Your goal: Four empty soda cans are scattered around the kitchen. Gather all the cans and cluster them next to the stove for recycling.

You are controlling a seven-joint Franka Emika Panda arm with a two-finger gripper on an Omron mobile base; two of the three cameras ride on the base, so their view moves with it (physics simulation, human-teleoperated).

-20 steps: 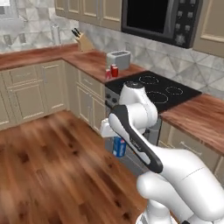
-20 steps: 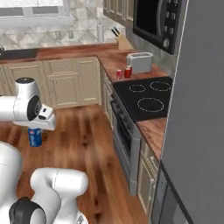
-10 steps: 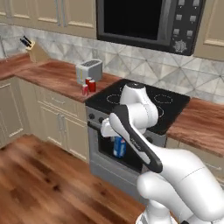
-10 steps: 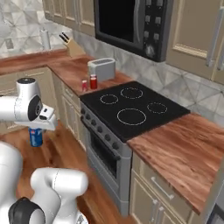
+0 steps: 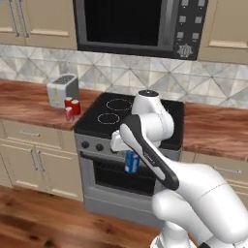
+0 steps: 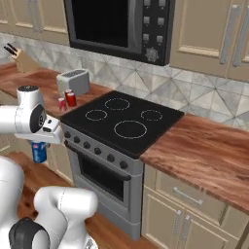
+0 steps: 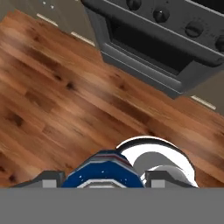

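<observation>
A: What changed over the last second?

B: The base drove. The whole view swung, so the stove went from off to one side to dead ahead, close up. The things didn't move; the camera did.

A: Claw?

B: The claw was clamped on a blue can, same as a second before. In the hand view the can sat between the two finger tips, with floor and the oven front below it. It hung in the air in front of the oven door, lower than the cooktop.

A: Other cans?

B: Two red cans and a pink one stood on the tabletop just left of the stove, in front of the toaster. From the right base view they looked close together, near the cooktop edge.

A: Meaning for the task?

B: Judging by it, carry leg nearly done. The blue can was in reach of the cluster spot. It would need lifting above tabletop height and setting down beside the reds. Fourth can was the pink one beside the reds.
</observation>
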